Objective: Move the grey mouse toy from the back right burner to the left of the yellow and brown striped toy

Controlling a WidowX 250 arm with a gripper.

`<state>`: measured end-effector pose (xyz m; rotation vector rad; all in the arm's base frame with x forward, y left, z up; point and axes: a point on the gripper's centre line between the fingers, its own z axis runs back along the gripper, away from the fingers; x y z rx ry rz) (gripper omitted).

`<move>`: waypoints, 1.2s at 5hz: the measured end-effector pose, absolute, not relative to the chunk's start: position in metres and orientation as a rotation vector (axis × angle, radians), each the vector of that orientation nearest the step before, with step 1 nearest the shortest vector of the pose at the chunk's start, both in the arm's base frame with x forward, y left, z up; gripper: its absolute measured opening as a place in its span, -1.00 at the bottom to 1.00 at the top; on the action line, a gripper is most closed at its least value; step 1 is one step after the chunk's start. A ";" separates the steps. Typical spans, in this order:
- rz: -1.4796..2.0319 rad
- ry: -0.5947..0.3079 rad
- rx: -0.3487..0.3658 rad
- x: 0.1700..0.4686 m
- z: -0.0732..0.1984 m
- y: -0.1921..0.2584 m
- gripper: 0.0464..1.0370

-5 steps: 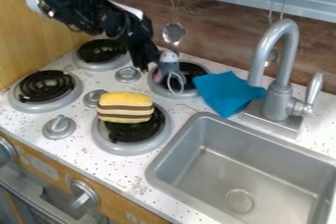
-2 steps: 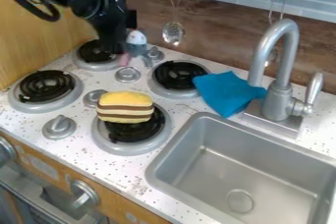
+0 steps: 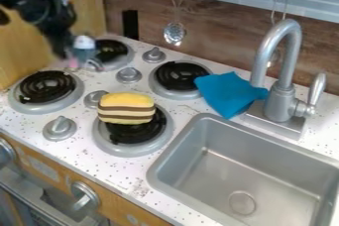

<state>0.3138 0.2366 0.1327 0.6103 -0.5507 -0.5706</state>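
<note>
One coil burner [image 3: 46,90] is set near the front left corner of the counter [image 3: 109,165], with a grey knob [image 3: 59,128] placed by the front edge. Above the left edge, the black gripper [image 3: 68,55] is seen, blurred, and a small grey-and-white toy [image 3: 84,44] with a pale loop is gripped by it. Just to the right, the back left corner is taken up by a rear burner [image 3: 111,50]. Nearer the front edge, a yellow block with brown stripes [image 3: 126,108] is rested on another burner [image 3: 134,133], partly covering its coil. By the back edge, a slotted spoon [image 3: 175,32] is hung over the counter, and a fourth burner [image 3: 180,75] is overlapped by a blue cloth [image 3: 230,93]. Farther right, a sink [image 3: 265,170] is sunk into the counter, with a silver faucet [image 3: 285,93] mounted behind it.
</note>
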 end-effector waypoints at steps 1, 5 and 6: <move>-0.521 -0.455 0.560 0.299 0.099 0.257 -0.93; -0.542 -0.380 0.458 0.293 0.058 0.259 -0.53; -0.529 -0.384 0.450 0.293 0.059 0.258 0.04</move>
